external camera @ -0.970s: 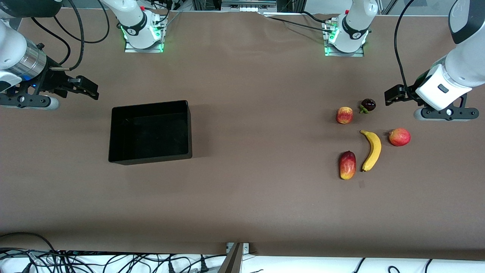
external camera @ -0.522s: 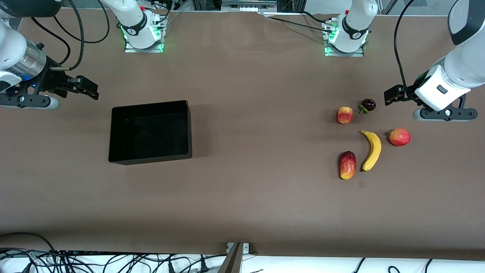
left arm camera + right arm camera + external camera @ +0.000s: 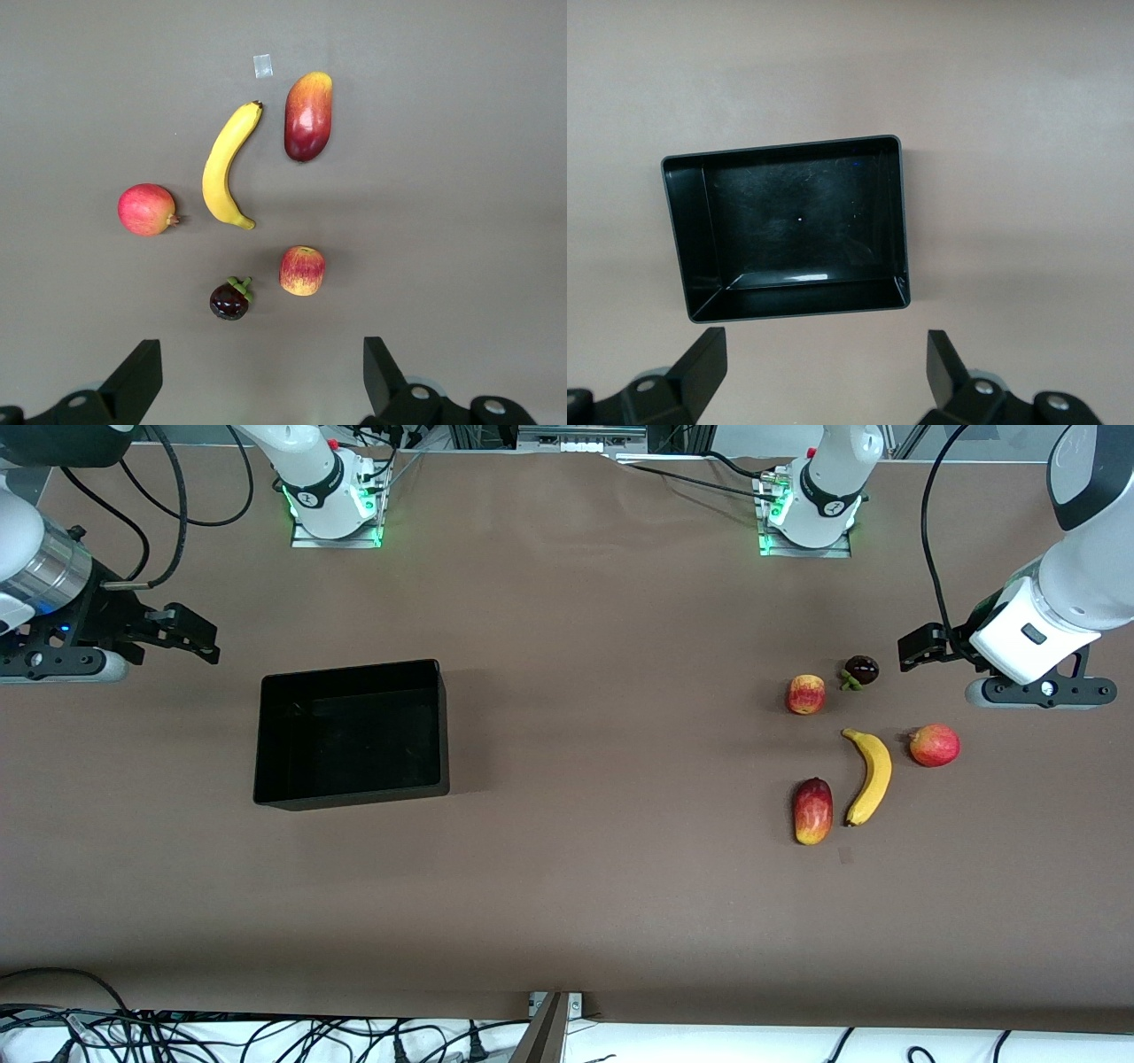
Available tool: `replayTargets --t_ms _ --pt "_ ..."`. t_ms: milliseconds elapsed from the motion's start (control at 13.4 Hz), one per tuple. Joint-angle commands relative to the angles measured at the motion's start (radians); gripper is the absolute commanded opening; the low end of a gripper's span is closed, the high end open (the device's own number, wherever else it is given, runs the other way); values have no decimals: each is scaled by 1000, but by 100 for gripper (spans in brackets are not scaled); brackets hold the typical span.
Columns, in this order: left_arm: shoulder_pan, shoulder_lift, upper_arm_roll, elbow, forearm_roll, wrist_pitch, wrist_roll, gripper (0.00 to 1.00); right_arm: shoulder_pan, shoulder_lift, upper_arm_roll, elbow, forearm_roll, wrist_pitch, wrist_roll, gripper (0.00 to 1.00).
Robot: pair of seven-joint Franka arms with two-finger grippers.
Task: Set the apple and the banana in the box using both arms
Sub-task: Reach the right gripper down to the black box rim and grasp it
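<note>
The apple (image 3: 805,693) lies on the brown table toward the left arm's end, with the banana (image 3: 868,775) nearer the front camera. My left gripper (image 3: 908,648) is open and empty, in the air beside the fruits. Its wrist view shows the apple (image 3: 302,270) and the banana (image 3: 226,168) ahead of the gripper (image 3: 259,372). The black box (image 3: 354,790) stands empty toward the right arm's end. My right gripper (image 3: 202,638) is open and empty, in the air beside the box. The right wrist view shows the box (image 3: 797,305) ahead of that gripper (image 3: 824,359).
A dark purple mangosteen (image 3: 860,670) lies beside the apple. A pinkish-red round fruit (image 3: 934,745) and an oval red-and-yellow fruit (image 3: 813,810) flank the banana. A small bit of tape (image 3: 844,855) lies near the oval fruit. Cables run along the front edge.
My right gripper has drifted a little away from the box toward the right arm's end of the table. My left gripper has barely shifted. The fruits and the box have not moved.
</note>
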Motion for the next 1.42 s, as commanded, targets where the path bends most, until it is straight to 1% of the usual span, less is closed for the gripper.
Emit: replayTargets --t_ms 0,75,149,299,448,672,821,970,1045,1119,1194,1269,1343 --pt "3 10 -2 26 -2 -22 12 100 -20 39 6 17 -14 -7 -32 100" --pt "3 10 -2 26 0 -22 12 100 -27 80 4 17 -16 -30 -59 100" --pt "5 10 -2 25 -2 -22 13 100 -32 87 3 11 -20 -48 -76 100" --pt "5 10 -2 26 -2 -22 13 100 -33 145 3 -8 -6 -24 -86 100" --pt "5 10 -2 25 -2 -22 13 100 -38 203 0 -69 -6 62 -86 100" --pt "7 10 -2 25 -2 -22 13 100 -43 285 -10 -153 -22 244 -122 100" --pt "8 10 -2 25 -2 -22 15 100 -46 340 -48 -198 -19 341 -162 100" --pt "8 10 -2 25 -2 -22 15 100 -50 342 -62 -302 -12 463 -176 100" --pt "8 10 -2 25 -2 -22 15 100 -53 345 -62 -334 -12 501 -185 100" --pt "8 10 -2 25 -2 -22 15 100 -56 355 -62 -354 -12 525 -187 96" --pt "8 10 -2 25 -2 -22 15 100 -66 368 -62 -358 -12 524 -187 78" --pt "10 10 -1 23 -2 -22 15 100 -66 378 -62 -358 -11 519 -185 46" --pt "10 10 -2 23 -2 -22 15 100 -69 380 -62 -358 -9 518 -185 22"
